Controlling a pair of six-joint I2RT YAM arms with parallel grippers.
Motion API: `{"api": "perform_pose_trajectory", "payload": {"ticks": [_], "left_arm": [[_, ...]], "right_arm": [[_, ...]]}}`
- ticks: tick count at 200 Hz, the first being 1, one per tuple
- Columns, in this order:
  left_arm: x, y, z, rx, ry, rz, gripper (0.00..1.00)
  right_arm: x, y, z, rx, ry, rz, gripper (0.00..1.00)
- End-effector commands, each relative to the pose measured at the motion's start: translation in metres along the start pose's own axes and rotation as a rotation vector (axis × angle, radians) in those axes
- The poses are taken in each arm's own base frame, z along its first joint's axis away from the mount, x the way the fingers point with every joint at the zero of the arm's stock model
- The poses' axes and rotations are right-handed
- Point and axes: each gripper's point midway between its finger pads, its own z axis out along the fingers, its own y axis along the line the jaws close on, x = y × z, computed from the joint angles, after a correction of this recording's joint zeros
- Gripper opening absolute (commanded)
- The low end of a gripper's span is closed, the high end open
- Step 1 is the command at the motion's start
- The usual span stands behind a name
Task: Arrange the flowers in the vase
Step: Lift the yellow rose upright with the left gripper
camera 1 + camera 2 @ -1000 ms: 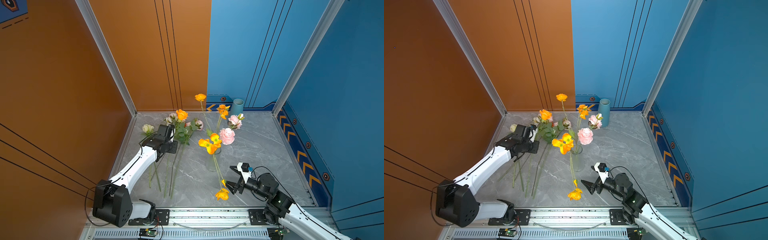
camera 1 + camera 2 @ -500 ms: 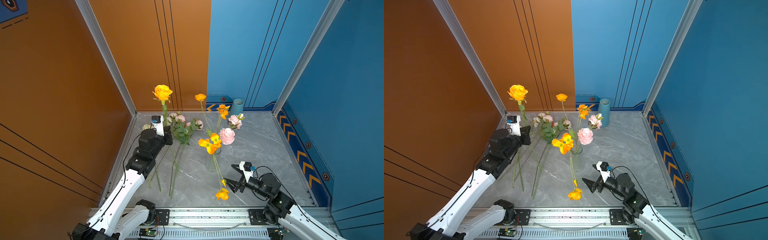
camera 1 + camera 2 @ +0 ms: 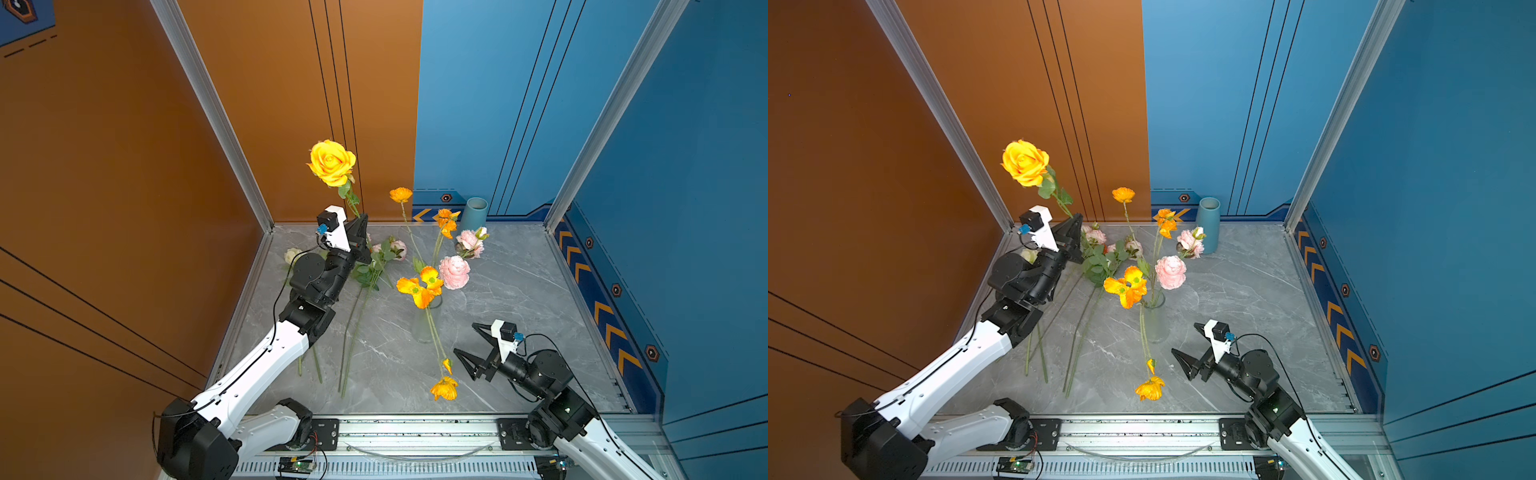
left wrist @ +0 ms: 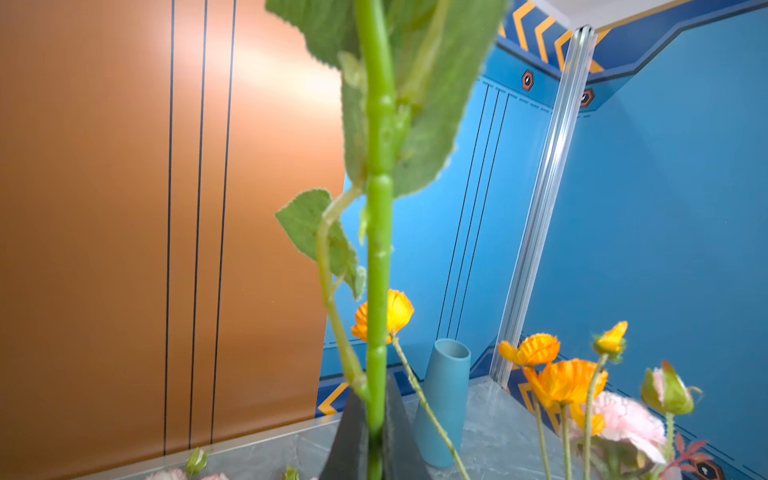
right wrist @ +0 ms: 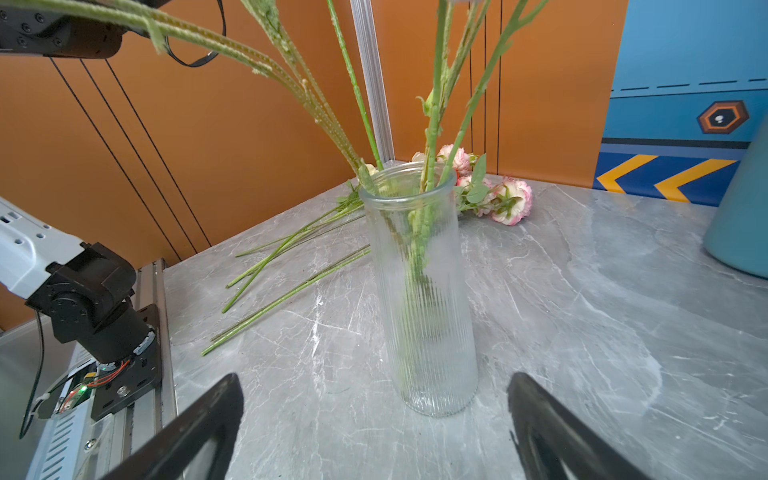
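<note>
Rose stem sat clamped between the dark fingers of the left gripper, both jaws pressed flat against the stalk at the bottom centre of the left wrist view, with serrated leaves just above the grip. In both top views that gripper pointed upward, left of centre, over the back-left corner of the grey marble table. The yellow rose stood high above the fingertips, its bloom against the orange wall. Where the stalk ended below the fingers could not be told. The ribbed glass vase stood upright mid-table, holding orange poppies, a pink peony and other stems. One orange bloom on a long stem leaned out toward the lower edge of the frame. The right gripper sat low at the lower right with its jaws spread wide and nothing between them, aimed at the glass vase. In the right wrist view its fingers flanked the vase's base without touching it. Pink carnations and long green stems lay loose on the table between the left arm and the vase. A teal vase stood by the back wall.
</note>
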Motion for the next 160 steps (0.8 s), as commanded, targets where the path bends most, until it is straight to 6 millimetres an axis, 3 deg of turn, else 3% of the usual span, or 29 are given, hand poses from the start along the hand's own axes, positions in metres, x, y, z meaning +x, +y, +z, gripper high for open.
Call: {"api": "perform_pose_trajectory", "payload": {"ticks": [1,75,136,160], "left_arm": [[-0.018,-0.006,-0.010,-0.024,-0.124,-0.008,0.00],[-0.069,-0.040,-0.030,0.004,-0.243,-0.014,0.00],[-0.075,-0.055,-0.045,0.063,-0.247,-0.095,0.00],[-0.066,-0.056,-0.043,0.058,-0.227,-0.128,0.00]], "right_arm": [[0.004,0.002,-0.002,-0.031,-0.004,0.024,1.00],[0.002,0.008,0.000,-0.089,-0.014,0.044,1.00],[-0.001,0.012,0.000,-0.112,-0.021,0.048,1.00],[0.000,0.011,0.000,-0.110,-0.020,0.051,1.00]]}}
